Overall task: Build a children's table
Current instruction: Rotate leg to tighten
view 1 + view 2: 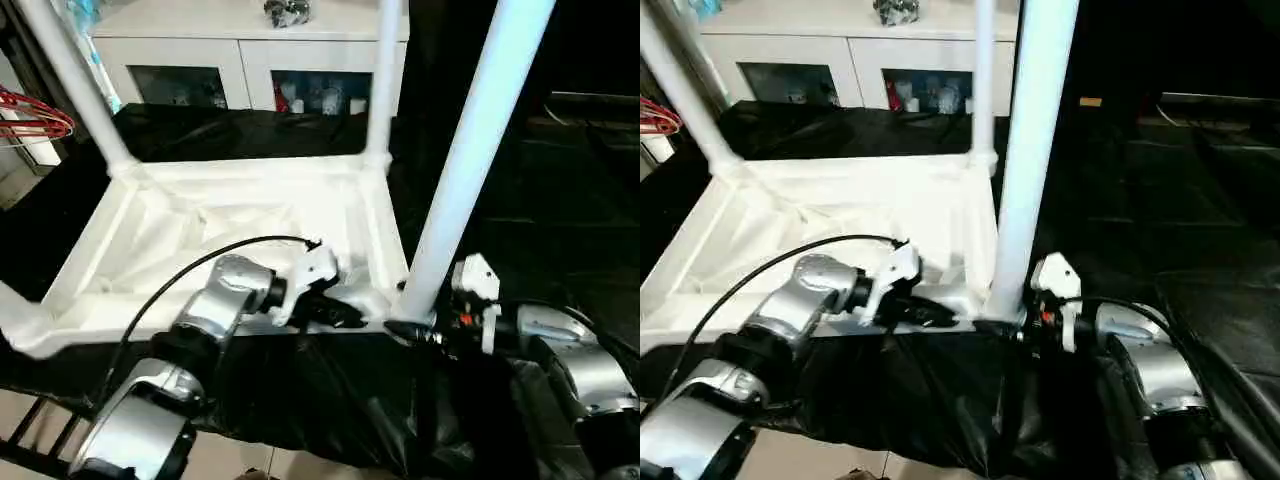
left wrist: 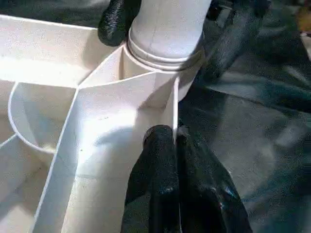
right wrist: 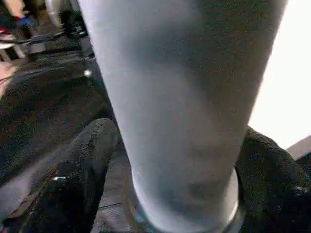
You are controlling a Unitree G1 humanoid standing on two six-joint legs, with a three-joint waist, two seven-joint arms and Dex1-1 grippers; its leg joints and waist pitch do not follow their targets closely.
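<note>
The children's table lies upside down on black cloth, its ribbed white top (image 1: 250,215) facing up. Three white legs stand in corner sockets: far left (image 1: 70,75), far right (image 1: 385,70) and near right (image 1: 470,150). My left gripper (image 1: 345,318) is shut on the thin near rim wall (image 2: 170,97), just beside the near-right socket. My right gripper (image 1: 415,330) is at the foot of the near-right leg (image 3: 180,97). It is open, with one black finger (image 3: 73,184) on each side of the tube, close against it.
A white cabinet (image 1: 250,60) with glass-fronted compartments stands behind the table. A red wire hoop (image 1: 30,120) shows at the far left. Black cloth (image 1: 330,400) hangs over the near edge below the table, and dark floor lies to the right.
</note>
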